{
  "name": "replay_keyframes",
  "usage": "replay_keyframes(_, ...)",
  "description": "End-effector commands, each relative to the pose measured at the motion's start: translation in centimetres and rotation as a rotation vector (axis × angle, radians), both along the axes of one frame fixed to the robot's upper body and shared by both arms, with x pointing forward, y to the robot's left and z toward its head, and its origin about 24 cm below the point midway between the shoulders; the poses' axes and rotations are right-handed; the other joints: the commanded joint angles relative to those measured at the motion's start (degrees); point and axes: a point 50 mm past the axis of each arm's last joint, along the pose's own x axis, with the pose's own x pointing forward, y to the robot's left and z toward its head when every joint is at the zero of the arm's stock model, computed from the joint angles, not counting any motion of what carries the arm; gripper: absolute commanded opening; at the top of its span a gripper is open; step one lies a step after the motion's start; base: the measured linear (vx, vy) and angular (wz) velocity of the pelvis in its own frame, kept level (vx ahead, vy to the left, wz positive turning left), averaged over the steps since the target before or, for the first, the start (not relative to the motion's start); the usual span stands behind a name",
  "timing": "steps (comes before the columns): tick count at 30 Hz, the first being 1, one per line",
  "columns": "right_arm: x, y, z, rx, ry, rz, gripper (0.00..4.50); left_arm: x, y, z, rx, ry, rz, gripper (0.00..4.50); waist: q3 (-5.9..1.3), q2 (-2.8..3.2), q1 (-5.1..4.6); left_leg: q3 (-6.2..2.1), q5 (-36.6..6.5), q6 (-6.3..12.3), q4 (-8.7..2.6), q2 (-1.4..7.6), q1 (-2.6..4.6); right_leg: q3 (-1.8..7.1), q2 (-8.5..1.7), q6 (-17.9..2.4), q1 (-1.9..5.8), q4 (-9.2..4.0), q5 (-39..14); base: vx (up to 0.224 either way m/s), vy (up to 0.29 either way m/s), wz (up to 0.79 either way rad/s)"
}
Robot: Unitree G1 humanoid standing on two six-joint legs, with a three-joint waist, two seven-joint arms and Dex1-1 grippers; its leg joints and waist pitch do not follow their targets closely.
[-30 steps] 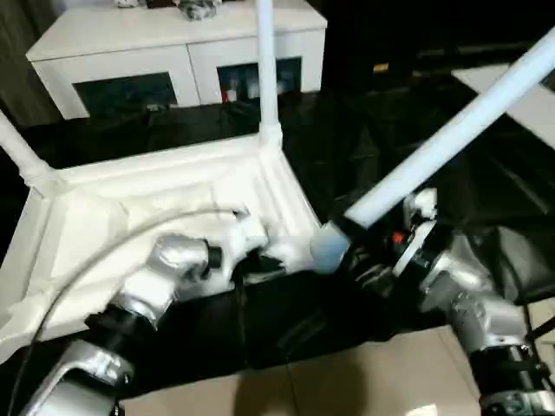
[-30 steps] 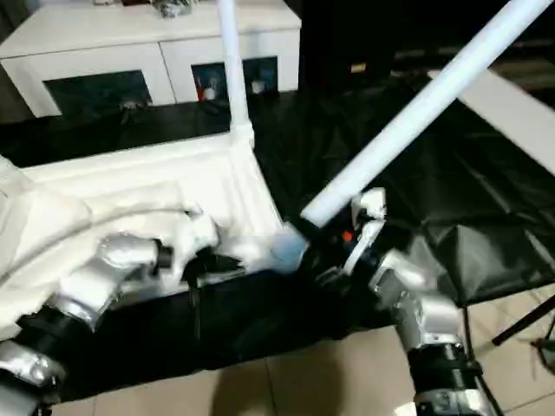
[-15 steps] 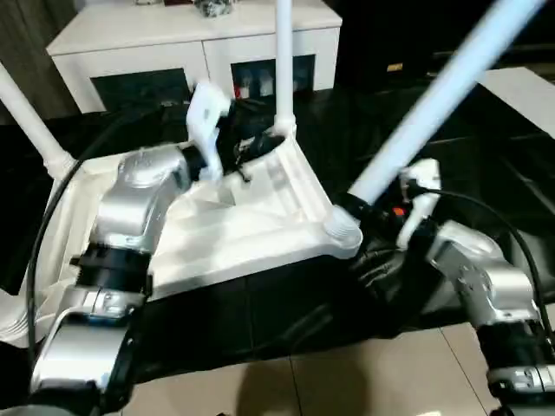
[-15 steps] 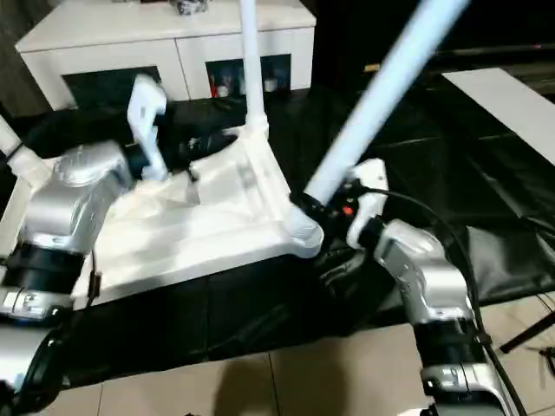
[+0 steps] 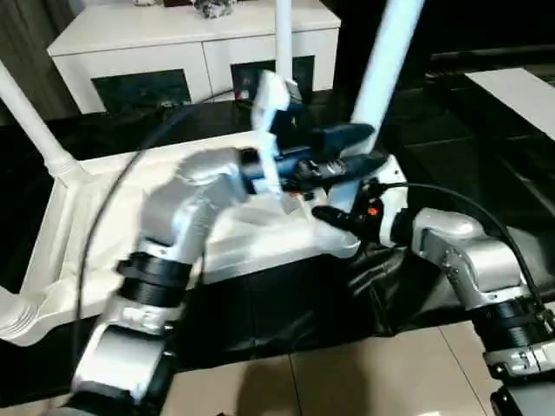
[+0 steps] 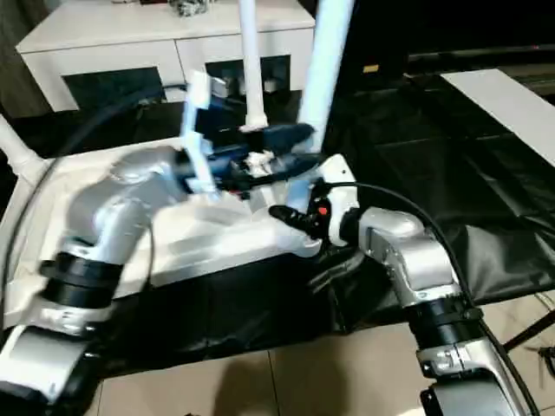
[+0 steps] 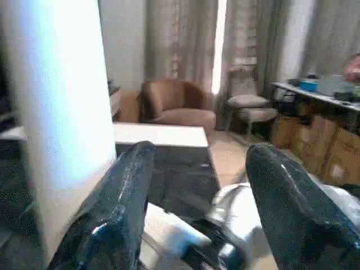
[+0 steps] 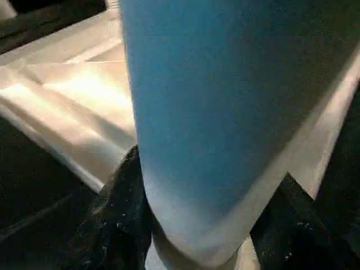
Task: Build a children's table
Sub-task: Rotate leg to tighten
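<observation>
The children's table lies upside down on a black cloth, its ribbed white underside (image 5: 87, 217) facing up. A long white leg (image 5: 386, 61) stands almost upright at the near right corner. My right gripper (image 5: 338, 215) is shut on the base of this leg (image 8: 208, 112), one finger on each side. My left arm reaches across the top, and my left gripper (image 5: 351, 147) hovers open just beside the same leg (image 7: 62, 112), a little above the right gripper. Nothing sits between its fingers (image 7: 118, 208).
Two more legs stand upright, one at the back corner (image 5: 282, 52) and one at the far left corner (image 5: 30, 121). A white cabinet (image 5: 191, 43) with dark glass doors stands behind. The black cloth (image 5: 286, 303) ends at a tiled floor (image 5: 347, 381). A white board (image 5: 520, 87) lies at right.
The leg in my right gripper has swung from a steep tilt to nearly upright. My left arm rose from the top's near edge, swept right to the leg and opened.
</observation>
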Motion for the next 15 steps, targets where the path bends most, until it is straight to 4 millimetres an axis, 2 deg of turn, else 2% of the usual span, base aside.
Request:
replay_keyframes(1, -0.2, 1.1, 0.8, -0.014, -0.028, 0.062, 1.84, 0.9, 0.2, -0.1, 0.038, 0.006, 0.088, 3.29, -4.01, -0.9, 0.23, -0.57, 1.1, 6.89, -3.55, 2.16, 0.59, 2.2, -2.75, -17.5, 3.99, -3.25, 5.1, 0.0, 0.0, 0.0)
replay_keyframes(6, -0.2, 1.5, 1.3, -0.011, -0.043, 0.063, 1.84, 0.9, 0.6, 0.3, 0.004, 0.047, 0.088, 3.67, -4.21, -0.88, 0.33, -0.58, 2.0, 6.65, -3.41, 2.11, 0.6, 2.21, -2.71, -17.9, 4.01, -2.88, 7.1, 0.0, 0.0, 0.0)
replay_keyframes(8, -0.1, 1.3, 1.6, -0.004, -0.051, 0.047, 1.84, 0.3, 1.3, 0.8, -0.061, 0.076, 0.026, 3.93, -4.24, -0.99, 0.3, -0.51, 2.4, 6.81, -3.37, 2.09, 0.59, 2.18, -2.71, -18.5, 4.03, -2.7, 7.9, 0.0, 0.0, 0.0)
replay_keyframes(12, 0.0, 0.9, 2.0, 0.005, -0.058, 0.035, 1.84, -0.6, 2.5, 1.2, -0.127, 0.105, -0.066, 4.11, -4.2, -0.96, 0.3, -0.45, 2.6, 7.53, -3.29, 2.03, 0.62, 2.11, -2.55, -18.7, 3.84, -2.77, 7.4, 0.0, 0.0, 0.0)
replay_keyframes(15, 0.0, 0.7, 2.1, 0.008, -0.059, 0.035, 1.84, -0.4, 3.7, 1.2, -0.161, 0.132, -0.057, 4.44, -4.1, -0.74, 0.37, -0.47, 1.8, 7.07, -3.42, 2.08, 0.84, 2.07, -2.43, -18.4, 3.65, -2.87, 5.7, 0.0, 0.0, 0.0)
